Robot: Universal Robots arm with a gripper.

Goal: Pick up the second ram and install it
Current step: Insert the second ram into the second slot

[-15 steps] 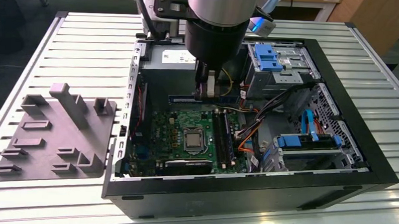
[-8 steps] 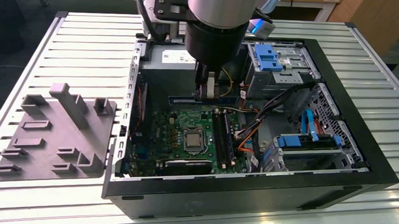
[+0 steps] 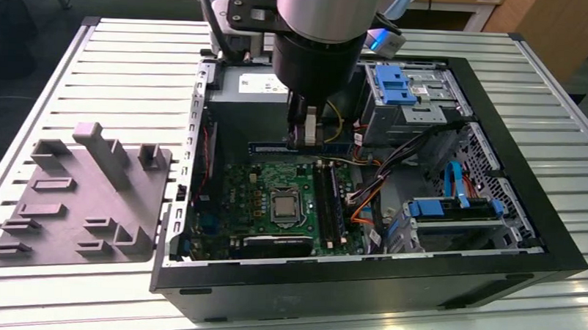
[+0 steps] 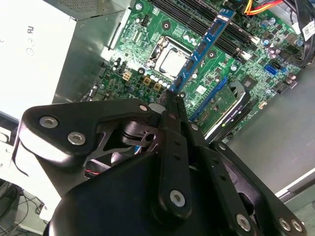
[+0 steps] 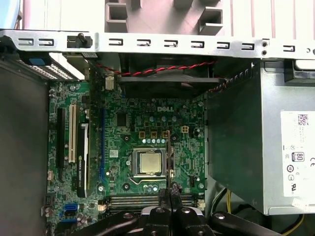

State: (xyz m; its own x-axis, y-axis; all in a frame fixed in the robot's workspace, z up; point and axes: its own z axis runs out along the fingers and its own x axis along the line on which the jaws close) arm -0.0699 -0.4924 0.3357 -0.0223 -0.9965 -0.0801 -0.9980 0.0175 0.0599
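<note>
Blue-edged second ram [image 4: 202, 49] juts from the pincer [image 4: 172, 97] clamping it, above the motherboard [image 4: 147, 37].

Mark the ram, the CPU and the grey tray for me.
ram [image 4: 201, 49], second wrist view, middle of the stick's chip side.
CPU [image 5: 150, 162], first wrist view, centre of its metal lid.
tray [image 3: 73, 201], exterior view, bare flat base between the blocks.

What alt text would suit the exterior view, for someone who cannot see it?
The gripper of a robot arm reaches down into an open computer case, shut on the second ram, a thin stick held level over the green motherboard. A grey tray lies on the slatted table at the exterior view's left.
</note>
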